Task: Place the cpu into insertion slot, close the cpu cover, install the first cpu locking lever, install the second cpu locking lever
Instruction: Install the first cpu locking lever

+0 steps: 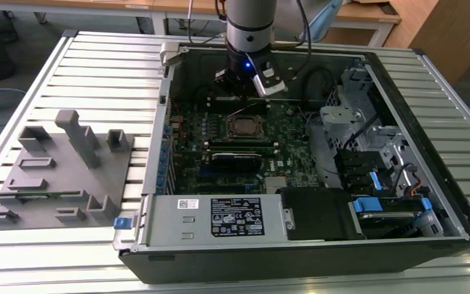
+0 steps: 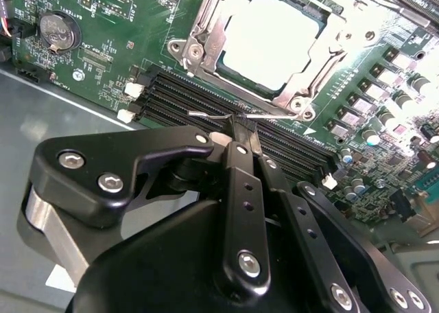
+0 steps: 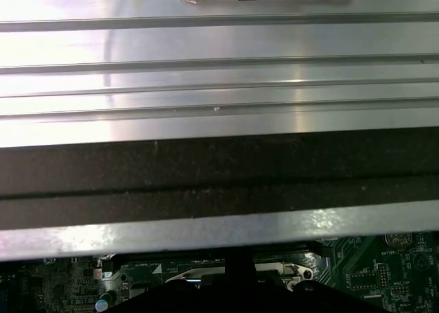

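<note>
The cpu (image 2: 271,42) lies flat in the insertion slot (image 1: 233,131) on the green board, its metal top glaring bright. The silvery cpu cover (image 2: 209,31) is down around it, framing the chip. My gripper (image 2: 241,129) hangs just off the socket's edge, over the memory slots, with its two black fingers pressed together on a thin silvery wire, a cpu locking lever (image 2: 206,113). In the exterior view the gripper (image 1: 242,97) is at the far side of the socket, and the lever (image 1: 242,111) slants up from the cpu (image 1: 246,127) toward it.
Long black memory slots (image 2: 185,97) run under the fingers and a coin battery (image 2: 58,28) sits nearby. The case wall (image 3: 219,169) rises close behind the gripper. The power supply box (image 1: 218,217), a drive cage (image 1: 366,135) and a grey fixture (image 1: 55,171) surround the work area.
</note>
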Robot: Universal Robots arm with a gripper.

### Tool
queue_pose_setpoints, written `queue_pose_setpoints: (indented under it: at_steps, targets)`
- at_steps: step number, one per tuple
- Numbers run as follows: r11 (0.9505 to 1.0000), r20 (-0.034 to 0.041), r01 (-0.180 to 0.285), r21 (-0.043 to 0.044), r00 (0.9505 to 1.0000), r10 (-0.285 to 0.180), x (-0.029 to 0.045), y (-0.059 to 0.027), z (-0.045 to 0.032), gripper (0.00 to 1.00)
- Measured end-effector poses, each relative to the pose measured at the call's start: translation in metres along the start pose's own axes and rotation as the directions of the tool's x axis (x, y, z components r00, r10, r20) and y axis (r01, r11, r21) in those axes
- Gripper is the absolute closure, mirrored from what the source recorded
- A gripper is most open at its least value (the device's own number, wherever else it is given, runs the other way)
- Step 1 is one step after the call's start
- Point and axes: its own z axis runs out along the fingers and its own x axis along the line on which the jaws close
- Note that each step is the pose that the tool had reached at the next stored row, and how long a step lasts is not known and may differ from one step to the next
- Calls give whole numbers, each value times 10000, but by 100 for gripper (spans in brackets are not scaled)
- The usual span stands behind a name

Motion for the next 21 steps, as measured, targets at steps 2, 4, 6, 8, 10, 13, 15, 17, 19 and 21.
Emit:
queue_pose_setpoints:
  at_steps: [2,4,6,8,10,13,15,17,19,21]
  targets:
    - [10000,0,0,0,10000,0,0,0,0,89]
    - [10000,1,1,-2,10000,-1,-1,0,1,89]
    - [10000,2,2,-4,10000,-2,-8,0,4,89]
    - [10000,2,0,-3,10000,0,-15,0,6,89]
    - [10000,1,-1,-1,10000,1,-20,1,8,89]
    - [10000,1,-2,-2,10000,2,-26,0,19,89]
    - [10000,2,-2,-2,10000,2,-31,-1,27,89]
    - [10000,2,-4,-2,10000,4,-33,-3,38,89]
    - [10000,1,-3,-1,10000,3,-34,-5,51,89]
    - [10000,2,-3,-2,10000,3,-33,-7,67,89]
